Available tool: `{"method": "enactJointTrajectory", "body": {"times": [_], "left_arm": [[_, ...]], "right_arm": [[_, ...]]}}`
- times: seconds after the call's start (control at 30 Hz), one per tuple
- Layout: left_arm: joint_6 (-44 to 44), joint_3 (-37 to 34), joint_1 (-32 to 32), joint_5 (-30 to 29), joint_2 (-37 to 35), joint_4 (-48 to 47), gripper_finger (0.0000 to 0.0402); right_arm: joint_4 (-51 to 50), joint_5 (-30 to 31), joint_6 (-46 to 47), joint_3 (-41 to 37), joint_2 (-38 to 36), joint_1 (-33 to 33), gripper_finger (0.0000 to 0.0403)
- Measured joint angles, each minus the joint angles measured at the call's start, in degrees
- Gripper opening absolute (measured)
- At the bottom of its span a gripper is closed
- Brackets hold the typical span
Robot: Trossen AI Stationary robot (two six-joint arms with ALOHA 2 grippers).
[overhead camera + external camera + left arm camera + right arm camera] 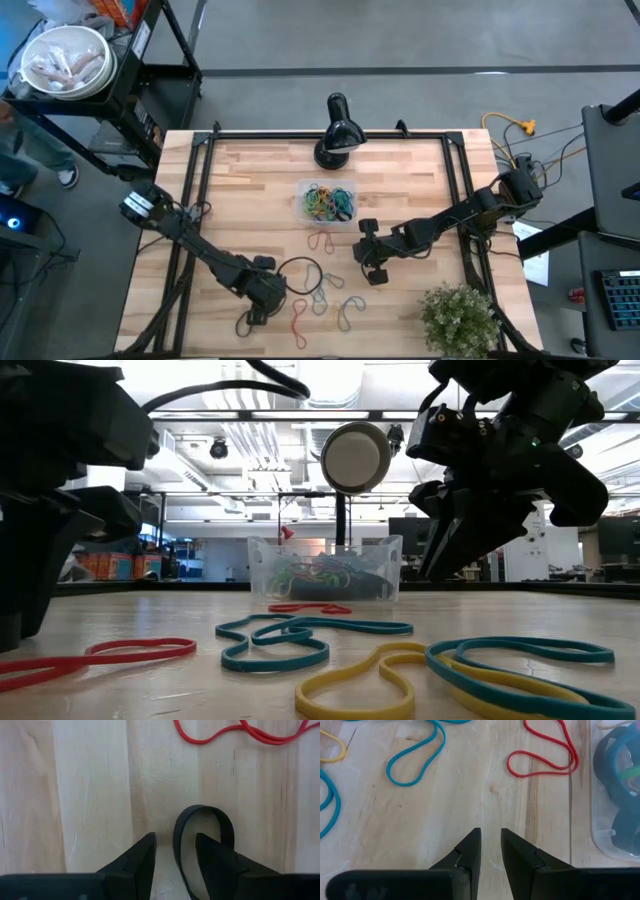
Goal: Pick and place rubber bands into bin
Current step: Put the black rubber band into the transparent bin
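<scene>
Loose rubber bands lie on the wooden table: red [320,240], teal [323,297], another red [299,322], and teal and yellow ones [300,638] in the low view. The clear bin [327,203] holds several bands and stands flat near the table's middle. My left gripper [175,840] is open, low over the near-left part of the table [255,308], at a black band [202,820]. My right gripper [490,834] hovers near the bin's near side [372,262], slightly open and empty. A red band [542,755] and the bin [617,795] lie ahead of it. My left gripper points down at the black band lying flat on the table. One strand of the band [177,847] runs between the two fingers, and the loop curves round one fingertip [210,845]. I cannot tell whether the fingers touch it.
A black lamp-like object [338,130] stands at the far edge. A potted plant [458,315] sits at the near right corner. A large black loop [300,273] lies beside my left gripper. Dark frame rails [195,200] run along the table's sides. Bare wood lies left of the bin.
</scene>
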Motion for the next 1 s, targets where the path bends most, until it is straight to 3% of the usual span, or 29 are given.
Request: {"method": "enactJointTrajectory", "body": {"times": [0.13, 0.33, 0.53, 0.67, 1.0], "left_arm": [[0.01, 0.00, 0.00, -0.47, 0.03, -0.42, 0.0099], [0.83, -0.04, 0.02, -1.72, 0.02, -1.70, 0.0010], [3.18, -0.16, 0.02, -5.43, -0.49, -2.19, 0.0002], [5.91, -0.26, 0.66, -12.33, -2.06, -3.34, 0.0001], [11.38, 1.51, 3.83, -36.71, -8.28, -8.04, 0.0000]], "right_arm": [[0.06, 0.00, -0.02, 0.00, 0.01, 0.00, 0.0068], [0.08, 0.00, -0.17, 0.00, 0.00, 0.00, 0.0068], [0.11, 0.00, -0.17, 0.00, 0.01, 0.00, 0.0068], [0.13, 0.02, -0.17, 0.00, 0.01, 0.00, 0.0068], [0.14, 0.05, 0.06, -0.04, 0.01, 0.00, 0.0068]]}}
